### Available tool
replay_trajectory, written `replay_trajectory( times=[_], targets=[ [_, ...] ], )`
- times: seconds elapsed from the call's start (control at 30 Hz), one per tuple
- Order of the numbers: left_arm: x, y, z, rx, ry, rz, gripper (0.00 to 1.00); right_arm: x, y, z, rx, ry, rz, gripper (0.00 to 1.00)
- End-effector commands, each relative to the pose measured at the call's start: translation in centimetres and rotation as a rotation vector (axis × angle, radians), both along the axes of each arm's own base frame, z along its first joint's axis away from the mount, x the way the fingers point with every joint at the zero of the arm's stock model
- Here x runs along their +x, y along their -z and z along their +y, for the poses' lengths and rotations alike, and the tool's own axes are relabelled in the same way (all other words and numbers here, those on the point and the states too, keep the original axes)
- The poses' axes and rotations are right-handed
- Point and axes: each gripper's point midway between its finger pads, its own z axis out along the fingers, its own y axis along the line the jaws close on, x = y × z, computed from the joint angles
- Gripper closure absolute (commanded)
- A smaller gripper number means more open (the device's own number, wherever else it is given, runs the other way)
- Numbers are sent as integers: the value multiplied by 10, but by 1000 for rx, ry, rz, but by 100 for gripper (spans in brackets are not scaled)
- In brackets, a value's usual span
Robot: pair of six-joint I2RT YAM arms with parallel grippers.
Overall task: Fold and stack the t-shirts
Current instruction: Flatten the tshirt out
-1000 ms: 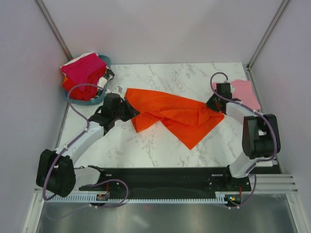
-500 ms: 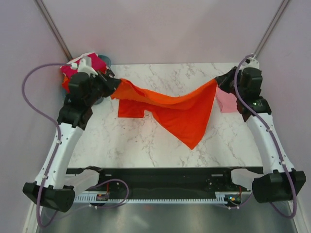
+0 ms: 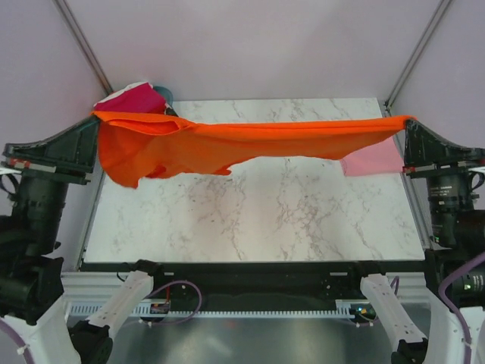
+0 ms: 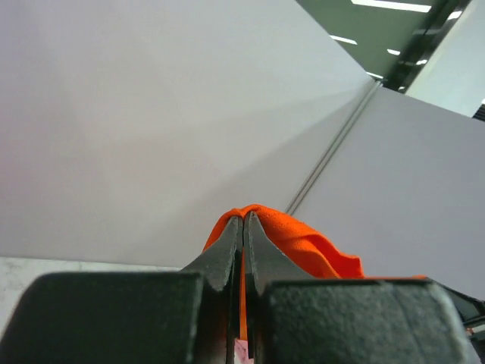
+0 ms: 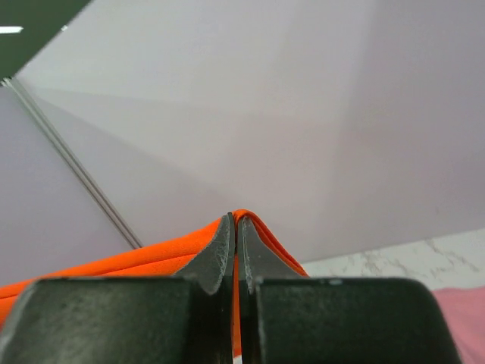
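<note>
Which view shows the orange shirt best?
Top external: the whole orange shirt hangs stretched between the left end effector and right end effector. Each wrist view shows only a small pinched fold.

Overhead, wrist close-ups; shared orange t-shirt [image 3: 250,140]

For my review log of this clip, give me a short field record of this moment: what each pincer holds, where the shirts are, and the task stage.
left pincer: shut on one end of the orange t-shirt
right pincer: shut on its other end
orange t-shirt: stretched in the air between both arms, above the marble table, left part sagging
pink t-shirt: flat on the table, far right
magenta t-shirt: on the pile in the teal basket, far left corner
task stage: orange t-shirt not yet folded
</note>
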Motion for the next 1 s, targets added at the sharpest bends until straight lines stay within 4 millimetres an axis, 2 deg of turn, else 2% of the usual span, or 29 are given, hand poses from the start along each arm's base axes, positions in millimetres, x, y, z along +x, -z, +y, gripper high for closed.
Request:
replay_trajectory(
  times=[0.0,0.03,0.07,0.1,0.13,0.17,0.2,0.27,0.3,0.37,0.4,0.47,0.5,0.53,0.57,0.6,0.63,0.67,0.7,0.73,0.77,0.8,0.83,0.87,0.9,0.93,0.97],
  targets=[
    [0,-21,6,19,-41,-31,98,-11,-21,-7,14,35,-45,100],
    [0,-28,6,23,-44,-42,98,-20,-33,-8,17,34,-75,100],
    [13,-31,4,29,-46,-27,98,-22,-37,-8,19,32,-82,100],
    [11,-41,5,22,-53,-46,98,-20,-37,-8,21,33,-80,100],
    [19,-42,8,8,-73,-34,98,-17,-37,-12,36,52,-75,100],
    [28,-40,8,0,-83,-18,98,-11,-34,-14,48,65,-59,100],
    [51,-30,7,-4,-101,33,98,2,-25,-16,56,77,-16,100],
    [82,-13,2,-4,-111,99,98,24,-6,-18,81,94,57,100],
    [114,13,-4,18,-117,180,98,44,9,-17,79,95,123,100],
    [147,42,-12,34,-118,254,98,71,34,-10,84,68,209,100],
    [177,78,-19,60,-114,345,98,92,52,-7,82,62,273,100],
    [203,105,-26,70,-112,398,98,116,81,-3,87,53,358,100],
    [219,128,-30,82,-107,445,98,136,98,-2,86,54,404,100],
    [236,146,-34,87,-105,485,98,147,110,-2,82,59,433,100],
    [249,156,-36,83,-105,503,98,157,115,-2,82,64,440,100],
    [258,154,-41,79,-73,494,98,176,131,-2,76,74,487,100],
    [279,171,-47,77,-54,539,98,185,126,-4,79,87,485,100],
    [288,170,-46,72,-38,543,98,203,138,-4,71,93,526,100],
    [290,145,-53,61,15,495,98,211,137,-5,75,80,532,100],
    [297,137,-57,62,33,481,98,217,116,-6,88,70,496,100],
    [312,139,-61,69,45,487,98,232,123,-6,100,59,520,100],
    [312,104,-61,72,51,411,98,239,116,-8,133,48,512,100],
    [316,90,-61,71,49,386,98,242,91,1,136,-4,467,100],
    [335,98,-60,73,40,409,98,257,95,-9,152,3,483,100],
    [327,58,-57,58,43,322,98,262,88,-9,158,-13,473,100],
    [329,49,-54,52,41,305,98,265,67,-10,172,-30,433,100],
    [333,43,-48,41,27,288,98,277,75,-7,175,-54,455,100]
  ],
)
